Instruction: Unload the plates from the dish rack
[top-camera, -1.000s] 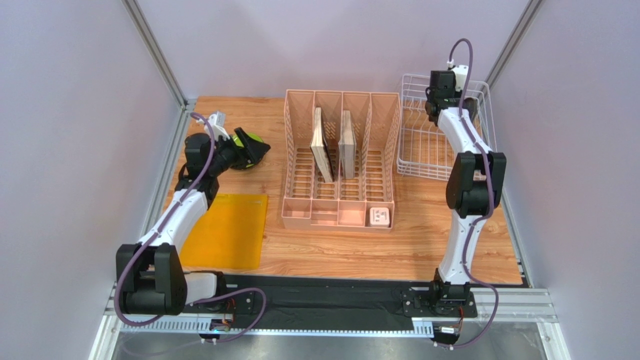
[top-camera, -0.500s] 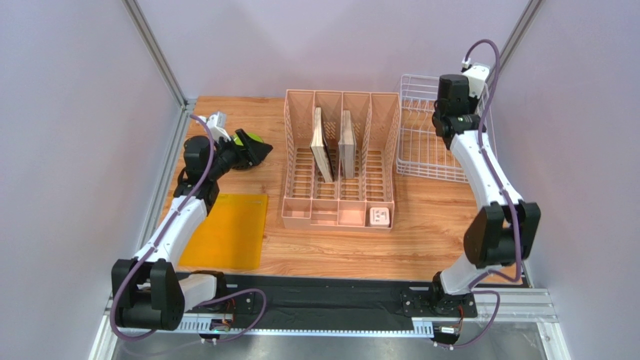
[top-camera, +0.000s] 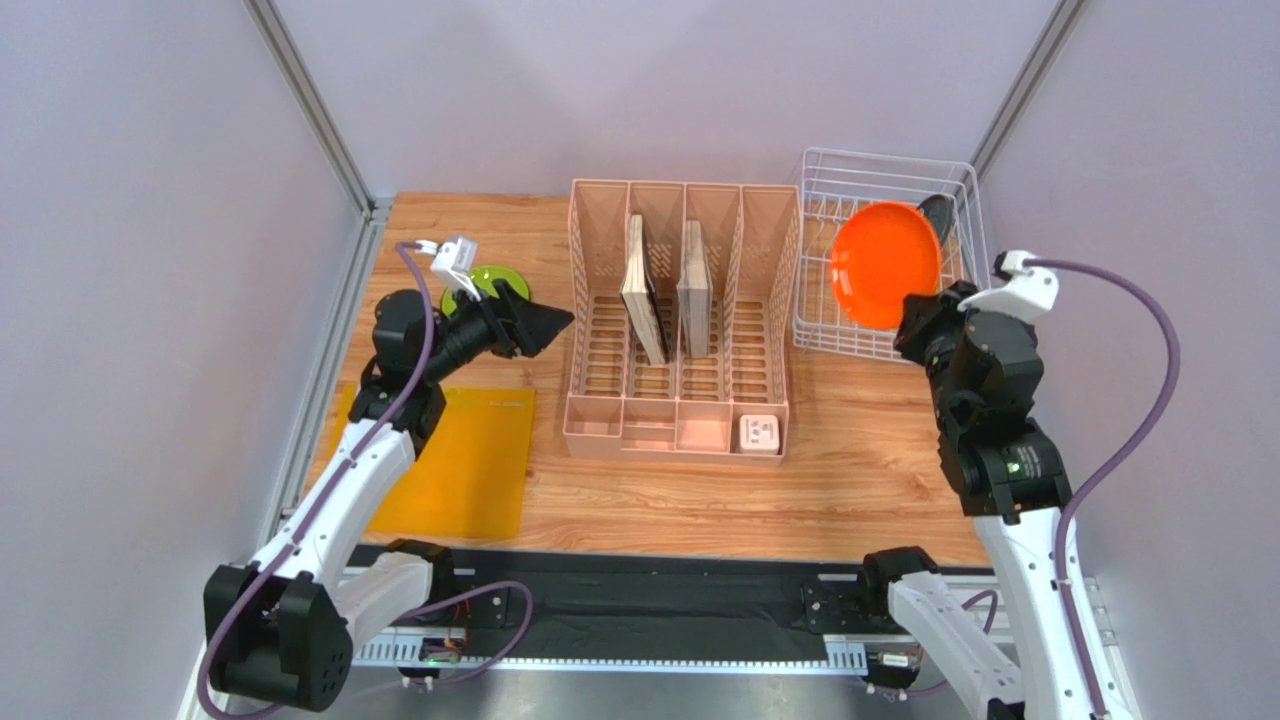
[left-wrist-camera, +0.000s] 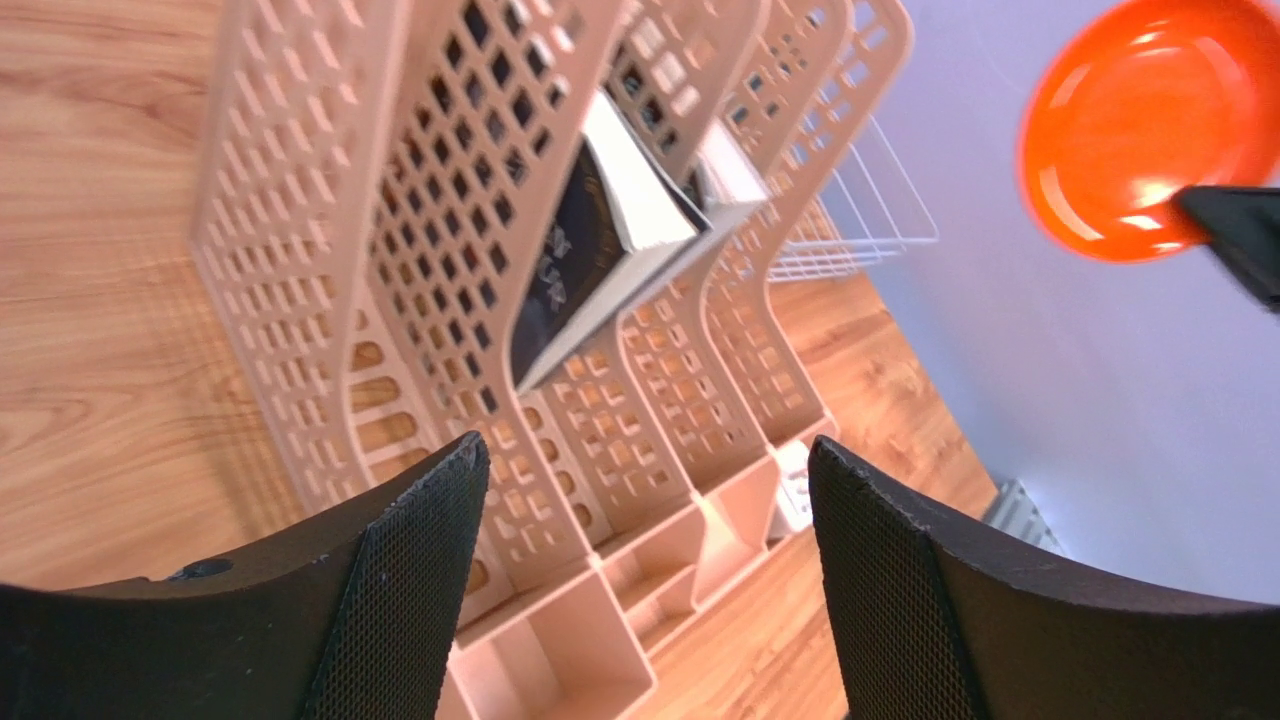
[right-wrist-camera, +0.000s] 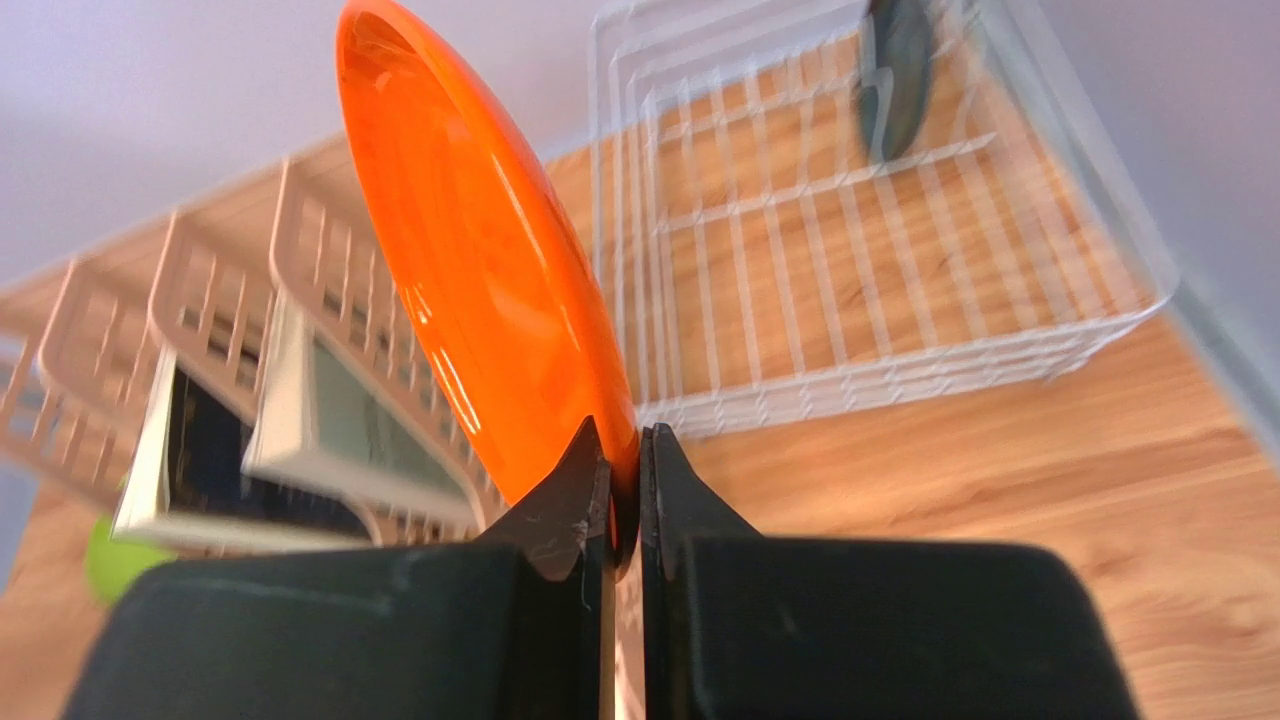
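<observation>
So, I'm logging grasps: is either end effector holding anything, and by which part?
The right end effector pinches the orange plate by its rim; the left end effector is open and empty.

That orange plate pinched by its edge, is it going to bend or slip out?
Probably stiff: the orange plate shows no sag though held only at the rim. Its glossy glare suggests a slick surface, so it may slip. Gripped by the right fingers at one edge spot, it could swing if moved fast.
</observation>
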